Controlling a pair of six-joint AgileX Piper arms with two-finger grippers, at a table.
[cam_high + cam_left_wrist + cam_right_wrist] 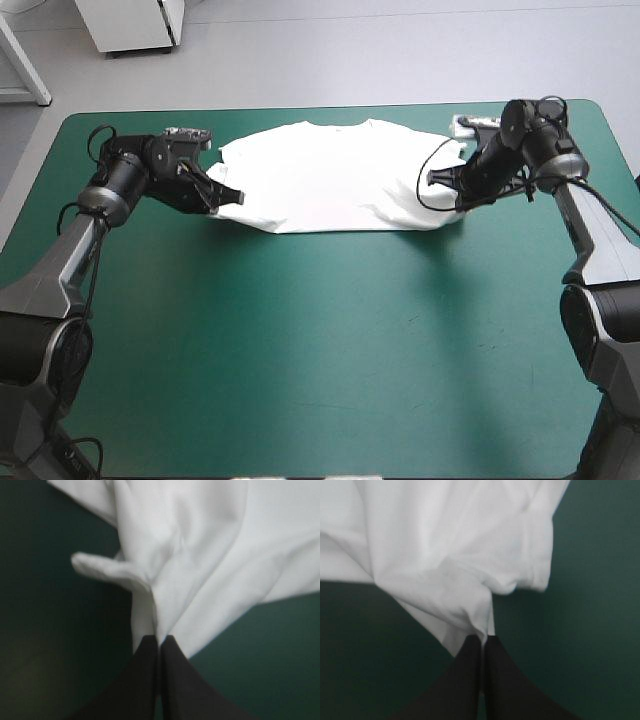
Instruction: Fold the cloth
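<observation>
Teal-green surface [300,350] with a white T-shirt [330,180] held at both sides.
Spread across the far half of the surface, the T-shirt has its collar toward the far edge. Its near left corner is bunched in the left pincer [225,197], clamped tight on the fabric. The right pincer [450,192] likewise pinches the near right corner, all but closed.

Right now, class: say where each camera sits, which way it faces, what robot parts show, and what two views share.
High view: above and behind the robot, facing forward and down; both arms reach the T-shirt on the teal-green table.
Left wrist view: above that wrist, along the left gripper, shut on the T-shirt.
Right wrist view: same, along the right gripper, also shut on it.
Shared: both wrist views show pinched fabric.
</observation>
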